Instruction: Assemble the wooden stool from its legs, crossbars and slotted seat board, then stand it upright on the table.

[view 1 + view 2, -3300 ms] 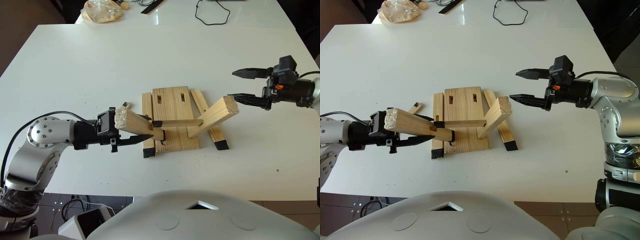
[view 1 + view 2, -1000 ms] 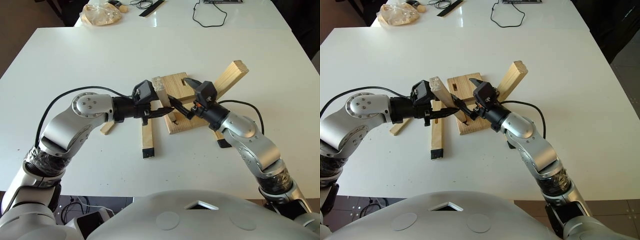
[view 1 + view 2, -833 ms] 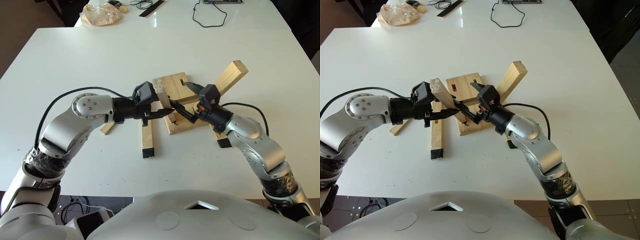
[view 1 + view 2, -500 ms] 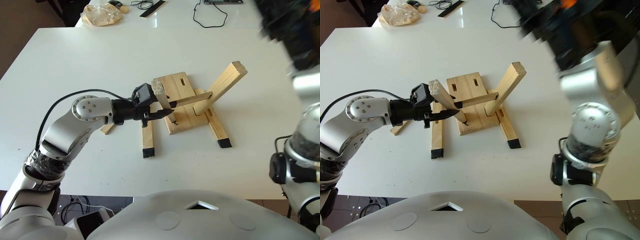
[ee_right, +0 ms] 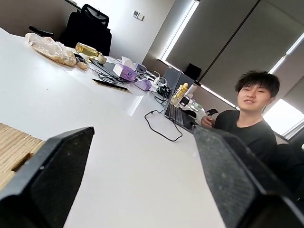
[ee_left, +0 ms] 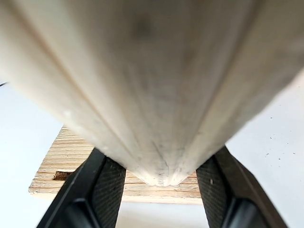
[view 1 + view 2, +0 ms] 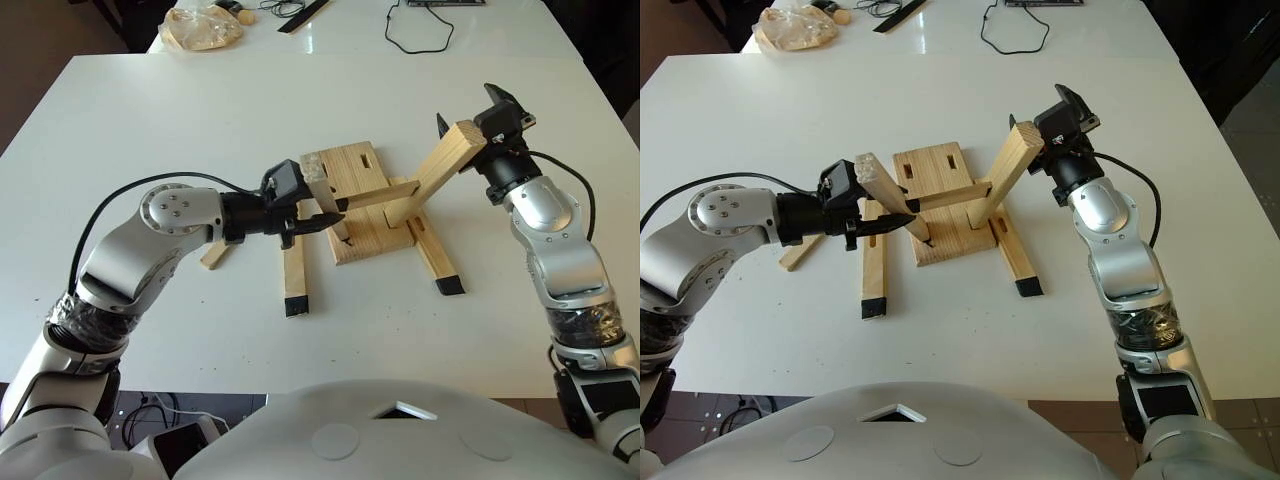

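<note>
The slotted seat board (image 7: 362, 170) lies flat mid-table. On it leans a partial frame: a left leg (image 7: 318, 180), a crossbar (image 7: 372, 198) and a right leg (image 7: 440, 170) slanting up to the right. My left gripper (image 7: 322, 212) is shut on the left leg; its fingers (image 6: 107, 190) clamp the wood from both sides, with the board (image 6: 71, 161) behind. My right gripper (image 7: 470, 110) is open at the right leg's raised top end, and nothing lies between its fingers (image 5: 61, 166). I cannot tell if it touches the leg.
Two loose legs with black feet lie beside the board, one on the left (image 7: 294, 282) and one on the right (image 7: 436, 262). A short crossbar (image 7: 213, 257) lies under my left forearm. A bag (image 7: 205, 25) and cables (image 7: 420, 30) sit on the far table.
My right gripper left the crossbar at the middle, swung up and away, and now sits at the right leg's top end. The left gripper has kept its hold on the left leg.
</note>
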Controlling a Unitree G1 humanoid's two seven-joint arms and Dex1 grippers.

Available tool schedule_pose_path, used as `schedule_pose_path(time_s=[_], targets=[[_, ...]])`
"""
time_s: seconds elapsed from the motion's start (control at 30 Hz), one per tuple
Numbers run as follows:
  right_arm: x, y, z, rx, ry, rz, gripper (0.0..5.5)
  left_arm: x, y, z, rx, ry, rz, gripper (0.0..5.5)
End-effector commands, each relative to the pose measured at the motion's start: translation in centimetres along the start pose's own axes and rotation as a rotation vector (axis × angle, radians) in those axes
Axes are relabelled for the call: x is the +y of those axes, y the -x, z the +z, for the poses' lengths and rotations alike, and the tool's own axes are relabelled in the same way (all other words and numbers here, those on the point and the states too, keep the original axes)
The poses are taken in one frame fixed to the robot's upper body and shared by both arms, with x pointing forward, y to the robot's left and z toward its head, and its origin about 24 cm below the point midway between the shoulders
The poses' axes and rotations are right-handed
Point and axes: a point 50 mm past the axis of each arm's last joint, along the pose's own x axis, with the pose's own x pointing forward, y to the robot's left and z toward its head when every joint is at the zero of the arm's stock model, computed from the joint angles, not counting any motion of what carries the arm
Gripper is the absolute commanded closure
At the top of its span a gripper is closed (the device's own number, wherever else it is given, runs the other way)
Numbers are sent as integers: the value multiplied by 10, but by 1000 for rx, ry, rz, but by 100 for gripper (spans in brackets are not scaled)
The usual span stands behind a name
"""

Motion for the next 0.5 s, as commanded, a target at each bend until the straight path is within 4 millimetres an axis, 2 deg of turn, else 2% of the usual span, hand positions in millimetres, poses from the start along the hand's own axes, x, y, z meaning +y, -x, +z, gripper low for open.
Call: schedule_pose_path(time_s=[0.03, 0.1, 0.17, 0.23, 0.33, 0.43, 0.5], targets=[[105, 22, 99, -397, -171, 593, 169, -15, -29, -31, 250, 103, -86, 347], [96, 15, 77, -295, -125, 540, 169, -15, -30, -30, 247, 101, -92, 347], [79, 8, 51, -186, -92, 450, 169, -13, -25, -37, 269, 116, -68, 347], [49, 3, 24, -78, -65, 308, 169, -10, -13, -48, 302, 151, -26, 347], [-1, 4, -12, 61, -6, 95, 169, -8, 1, -56, 328, 184, 10, 347], [-41, 12, -37, 161, 96, -66, 169, -5, 7, -57, 334, 195, 32, 347], [-47, 14, -41, 172, 209, -87, 169, -5, 7, -53, 319, 195, 37, 347]])
